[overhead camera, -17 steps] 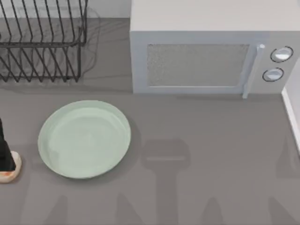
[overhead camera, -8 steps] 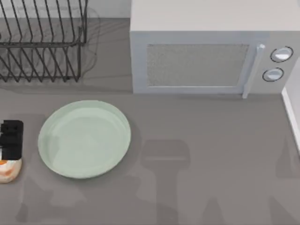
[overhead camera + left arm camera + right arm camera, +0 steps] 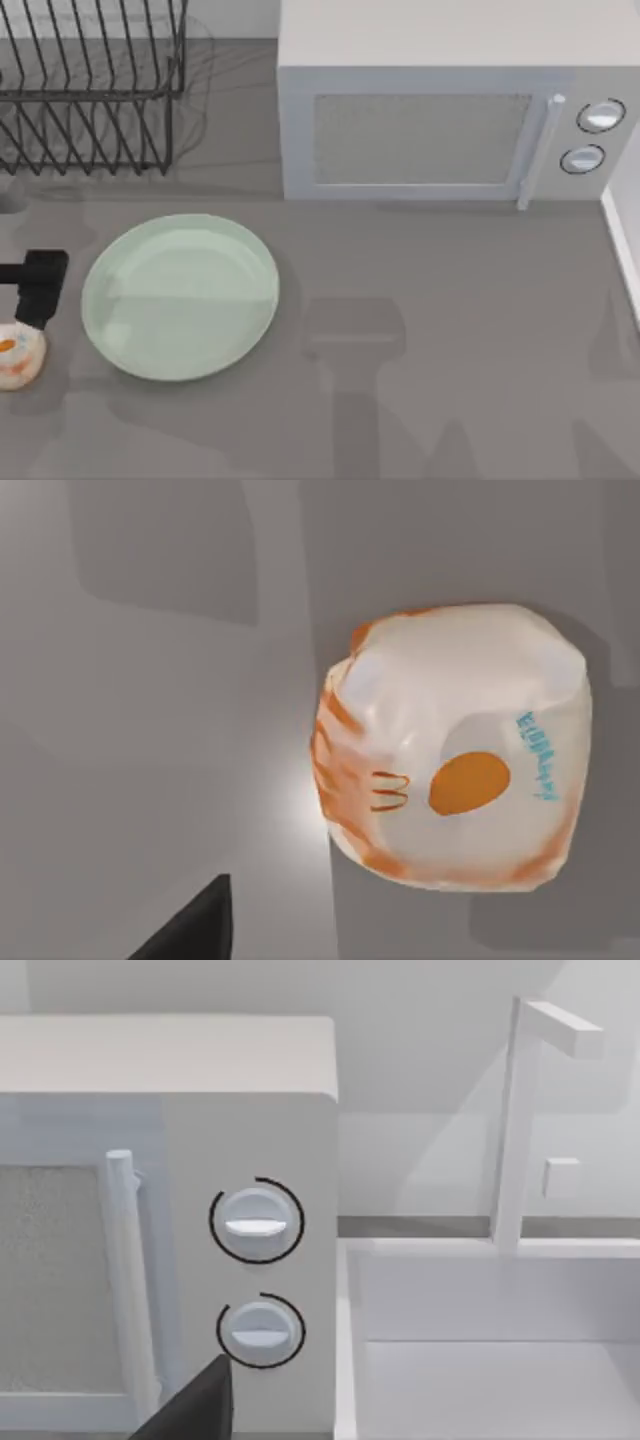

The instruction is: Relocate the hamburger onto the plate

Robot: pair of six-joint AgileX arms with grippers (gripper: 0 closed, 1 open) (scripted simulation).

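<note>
The left gripper (image 3: pixel 38 290) sits at the table's left edge, just beyond the hamburger (image 3: pixel 19 356) on its far side; whether its fingers are spread or closed cannot be told. The hamburger is a small, rounded, cream-white lump with orange patches, an orange oval mark and turquoise lettering (image 3: pixel 455 745). It rests on the table (image 3: pixel 450 380), just left of the pale mint-green plate (image 3: pixel 180 297). The right arm's wrist view faces the microwave (image 3: pixel 165 1250) dials.
</note>
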